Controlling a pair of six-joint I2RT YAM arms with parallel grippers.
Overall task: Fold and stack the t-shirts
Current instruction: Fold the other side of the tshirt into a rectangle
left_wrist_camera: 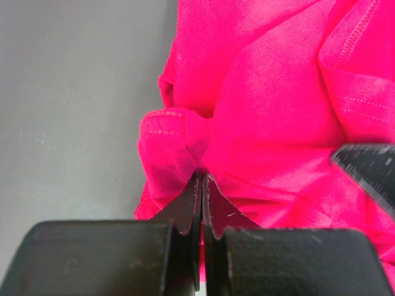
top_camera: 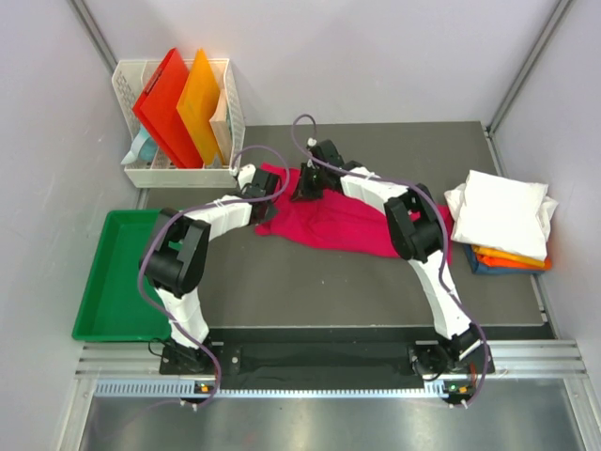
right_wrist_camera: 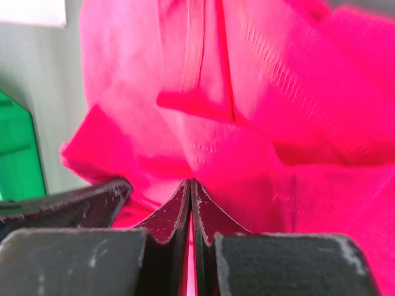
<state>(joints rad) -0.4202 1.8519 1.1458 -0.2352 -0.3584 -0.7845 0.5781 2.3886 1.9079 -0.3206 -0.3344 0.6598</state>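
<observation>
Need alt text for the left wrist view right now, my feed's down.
The left hand is shut on a bunched fold of the magenta t-shirt, its two black fingers pressed together at the bottom centre. Pink cloth fills the right of the frame; grey table shows on the left.

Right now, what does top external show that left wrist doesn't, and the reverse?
Top external only: the folded t-shirt stack at the right, the green tray, and the basket holding folders. Left wrist only: the left hand is shut on a bunched fold, with hem stitching visible. Both: the pink t-shirt on the grey table.
</observation>
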